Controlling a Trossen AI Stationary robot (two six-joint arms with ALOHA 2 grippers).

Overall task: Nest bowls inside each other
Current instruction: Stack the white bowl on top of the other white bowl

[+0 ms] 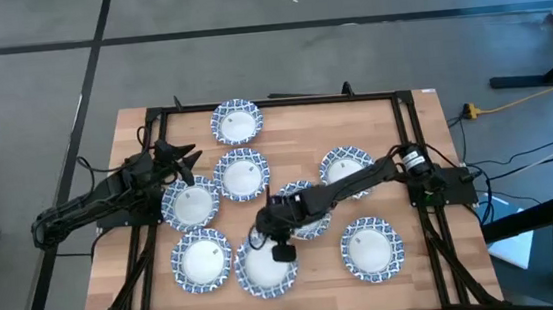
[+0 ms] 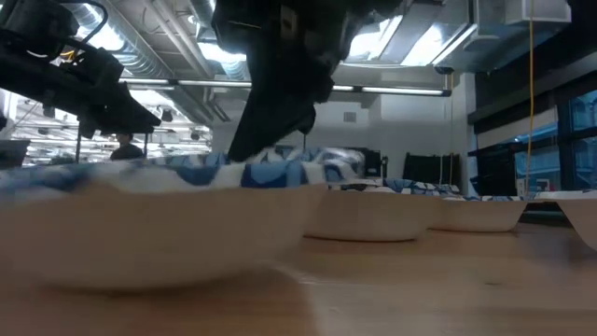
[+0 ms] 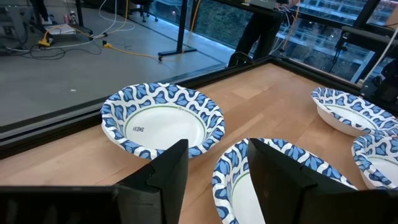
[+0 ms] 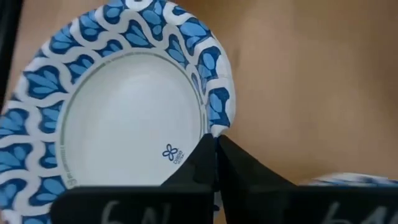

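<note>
Several blue-and-white rimmed bowls stand singly on the wooden table point(image 1: 417, 273). My right gripper point(image 1: 281, 249) is shut on the rim of the near-middle bowl point(image 1: 263, 270), which fills the right wrist view point(image 4: 124, 124) and looms at the left of the low view point(image 2: 159, 215). My left gripper point(image 1: 187, 161) is open and empty above the table's far left. In the left wrist view its fingers point(image 3: 217, 171) hover over a bowl point(image 3: 236, 186), with another bowl point(image 3: 163, 121) ahead near the far edge. My right gripper pinches the bowl's rim point(image 4: 216, 127) between its two shut fingers, on the bowl's far right side. The fingers come from above, slanting down from the table's right. The bowl sits about level, open side up; I cannot tell whether it is lifted off the table.
Other bowls lie close by: one at near left point(image 1: 202, 259), one at near right point(image 1: 372, 248), one under the right arm point(image 1: 307, 213), one at far right point(image 1: 346, 169). A black frame point(image 1: 272, 103) runs round the tabletop. Bare wood shows at the far right corner.
</note>
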